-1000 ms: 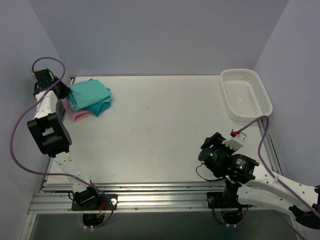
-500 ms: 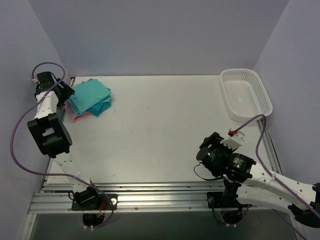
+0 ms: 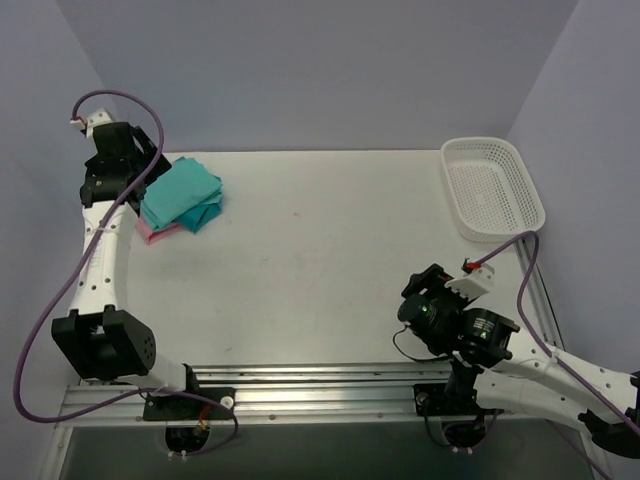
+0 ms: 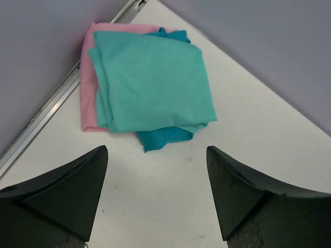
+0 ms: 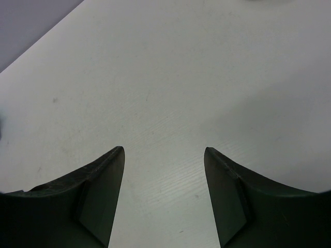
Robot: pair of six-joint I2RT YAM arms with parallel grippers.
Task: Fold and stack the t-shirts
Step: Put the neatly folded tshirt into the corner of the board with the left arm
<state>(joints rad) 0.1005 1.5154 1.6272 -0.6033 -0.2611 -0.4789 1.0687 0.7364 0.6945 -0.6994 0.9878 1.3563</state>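
Found folded and stacked far left of the basket (image 3: pixel 495 190): sea-green tee (image 4: pixel 155 77) over teal-blue tee (image 4: pixel 165 137) over pink tee (image 4: pixel 88 93). Note left gripper (image 4: pixel 155 196) spread wide, empty, above the stack; right gripper (image 5: pixel 163 196) likewise, nearer the basket. Judged complete.

A white table (image 3: pixel 320 250) holds a folded stack just ahead of the left gripper (image 4: pixel 155 150). The pink t-shirt (image 4: pixel 87 103) lies flat on the tabletop, and a corner of the teal-blue t-shirt (image 4: pixel 165 137) rests beside it. A white mesh basket (image 3: pixel 490 190) sits far beyond the right gripper (image 5: pixel 163 150).
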